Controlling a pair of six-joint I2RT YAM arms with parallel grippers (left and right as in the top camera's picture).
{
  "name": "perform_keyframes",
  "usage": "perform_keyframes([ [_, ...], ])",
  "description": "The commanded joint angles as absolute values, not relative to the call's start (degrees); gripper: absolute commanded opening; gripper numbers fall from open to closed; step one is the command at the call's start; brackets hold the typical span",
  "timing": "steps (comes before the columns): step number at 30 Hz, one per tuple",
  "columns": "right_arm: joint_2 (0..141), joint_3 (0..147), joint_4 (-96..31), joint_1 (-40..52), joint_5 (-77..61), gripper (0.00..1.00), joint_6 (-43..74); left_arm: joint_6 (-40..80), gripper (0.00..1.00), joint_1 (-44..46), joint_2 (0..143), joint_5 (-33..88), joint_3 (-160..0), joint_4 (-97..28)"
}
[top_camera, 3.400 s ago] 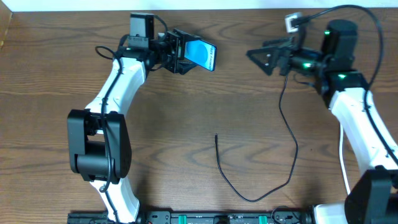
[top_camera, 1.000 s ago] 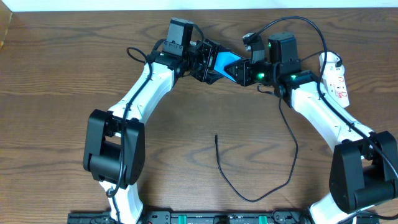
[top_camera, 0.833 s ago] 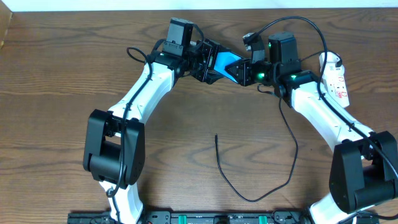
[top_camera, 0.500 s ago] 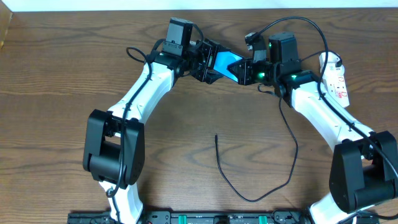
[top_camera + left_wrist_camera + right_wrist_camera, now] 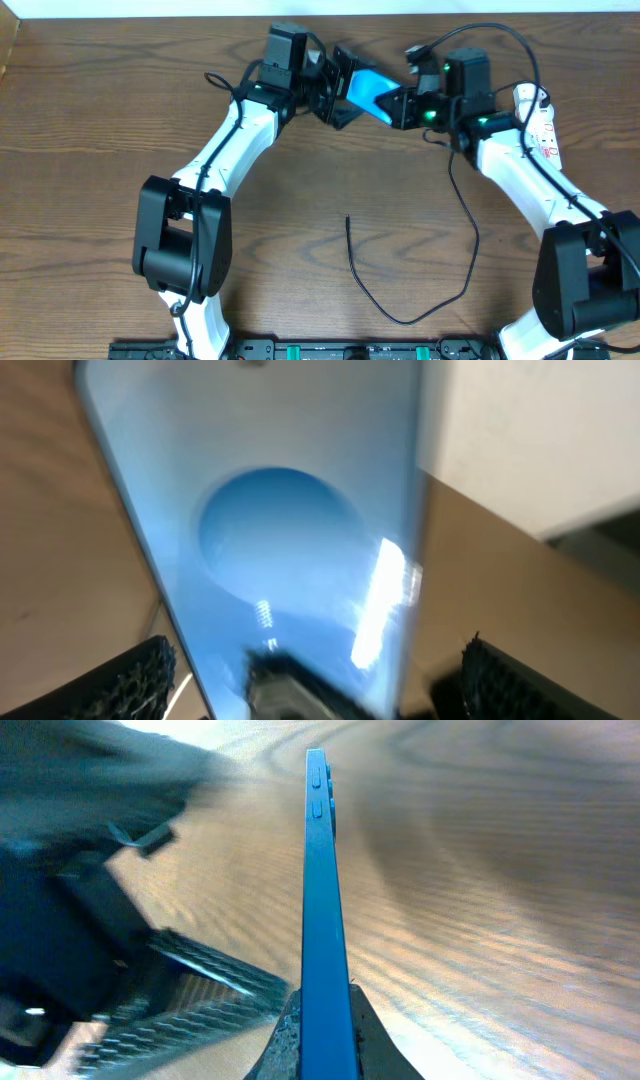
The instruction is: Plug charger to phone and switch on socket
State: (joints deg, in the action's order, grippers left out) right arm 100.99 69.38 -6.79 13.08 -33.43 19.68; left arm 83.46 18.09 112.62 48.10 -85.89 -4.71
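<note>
The phone (image 5: 372,88), blue-screened, hangs above the far middle of the table between both arms. My right gripper (image 5: 402,103) is shut on its lower end; in the right wrist view the phone (image 5: 318,890) stands edge-on, pinched by the right gripper (image 5: 325,1038). My left gripper (image 5: 341,82) is open around the other end. Its fingers (image 5: 130,678) stand wide on either side of the phone's screen (image 5: 290,530). The charger (image 5: 462,262), a thin black cable, lies looped on the table. The socket (image 5: 537,122) lies at the far right.
The charger's free tip (image 5: 347,219) lies mid-table, well below the phone. The left gripper's ribbed finger (image 5: 185,992) shows close to the left of the phone in the right wrist view. A pale wall runs along the table's far edge (image 5: 150,14).
The right gripper has shut on the phone and the left gripper's jaws have spread open, letting it go. Both grippers have moved toward each other, and the phone has shifted to the right.
</note>
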Motion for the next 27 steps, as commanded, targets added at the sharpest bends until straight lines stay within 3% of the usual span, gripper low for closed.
perform_keyframes([
  [1,100.84,70.39,-5.63,10.74,-34.63,0.01,25.3,81.3,0.9,17.04,110.56,55.79,-87.39,1.65],
  [8,100.84,70.39,-1.65,8.43,-36.32,0.01,43.24,83.48,0.91,16.93,110.48,56.49,-87.39,5.69],
  [18,100.84,70.39,9.96,7.6,-38.89,0.01,79.26,83.46,0.9,16.78,110.48,51.62,-87.39,5.69],
  [27,100.84,70.39,20.4,7.6,-44.51,0.01,95.04,83.48,0.92,16.78,110.48,38.57,-87.39,5.74],
])
